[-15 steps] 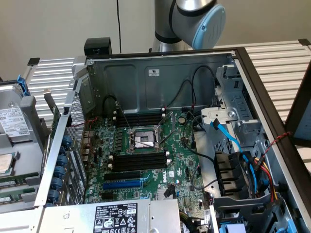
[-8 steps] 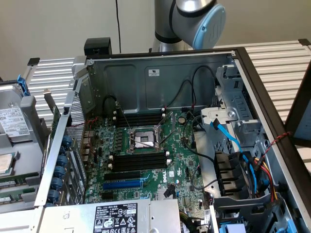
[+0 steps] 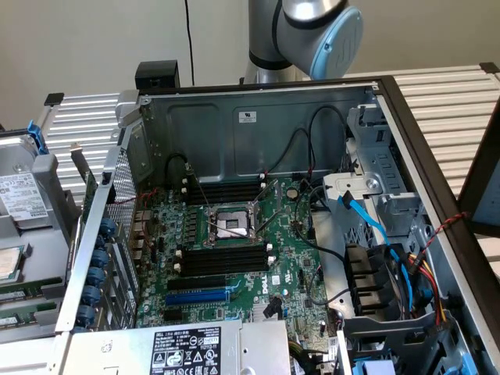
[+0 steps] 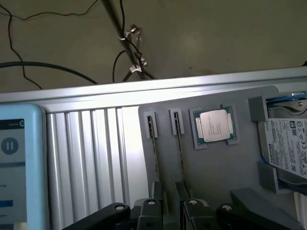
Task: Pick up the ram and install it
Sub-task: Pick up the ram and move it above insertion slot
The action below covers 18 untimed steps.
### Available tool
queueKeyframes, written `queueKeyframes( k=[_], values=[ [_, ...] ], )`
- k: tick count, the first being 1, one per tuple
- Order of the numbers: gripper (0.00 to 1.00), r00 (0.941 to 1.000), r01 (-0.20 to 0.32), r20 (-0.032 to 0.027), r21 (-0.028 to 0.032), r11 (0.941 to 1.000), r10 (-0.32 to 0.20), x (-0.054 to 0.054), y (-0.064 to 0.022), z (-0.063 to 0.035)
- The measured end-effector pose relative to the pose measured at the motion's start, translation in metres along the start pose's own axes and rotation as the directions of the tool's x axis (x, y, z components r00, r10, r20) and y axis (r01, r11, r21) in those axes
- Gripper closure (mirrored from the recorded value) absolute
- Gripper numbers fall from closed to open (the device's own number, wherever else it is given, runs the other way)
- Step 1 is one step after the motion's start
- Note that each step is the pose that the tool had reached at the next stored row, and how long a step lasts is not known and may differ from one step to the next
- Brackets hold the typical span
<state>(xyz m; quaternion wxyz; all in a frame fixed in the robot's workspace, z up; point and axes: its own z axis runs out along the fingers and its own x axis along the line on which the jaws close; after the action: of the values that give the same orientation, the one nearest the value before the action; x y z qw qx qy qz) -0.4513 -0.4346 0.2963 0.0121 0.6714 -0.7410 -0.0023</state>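
The gripper (image 4: 169, 196) hangs above the grey tray (image 4: 216, 175), jaws slightly apart with nothing between them. Just ahead, the ram (image 4: 154, 146) stands on edge in a tray slot, with a second thin stick (image 4: 180, 143) in the neighbouring slot. Past these lie a processor (image 4: 214, 125) and a hard drive (image 4: 288, 143). In the exterior view, the open computer case (image 3: 211, 133) shows its motherboard (image 3: 289, 258).

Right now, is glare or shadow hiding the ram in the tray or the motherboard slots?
Wrist view: soft, even light; the ram stands edge-on, dim against the grey tray; the CPU lid, metal rail and ribbed table shine. Exterior view: the black slots are evenly lit; shadow pools around the cables.
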Motion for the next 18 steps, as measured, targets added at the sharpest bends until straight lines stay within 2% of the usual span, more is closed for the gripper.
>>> queueKeyframes(
  k=[18],
  values=[
    [0.75,0.9998,0.018,-0.0004,0.0003,0.9998,-0.018,0.006,-0.0002,0.0327]
  ],
)
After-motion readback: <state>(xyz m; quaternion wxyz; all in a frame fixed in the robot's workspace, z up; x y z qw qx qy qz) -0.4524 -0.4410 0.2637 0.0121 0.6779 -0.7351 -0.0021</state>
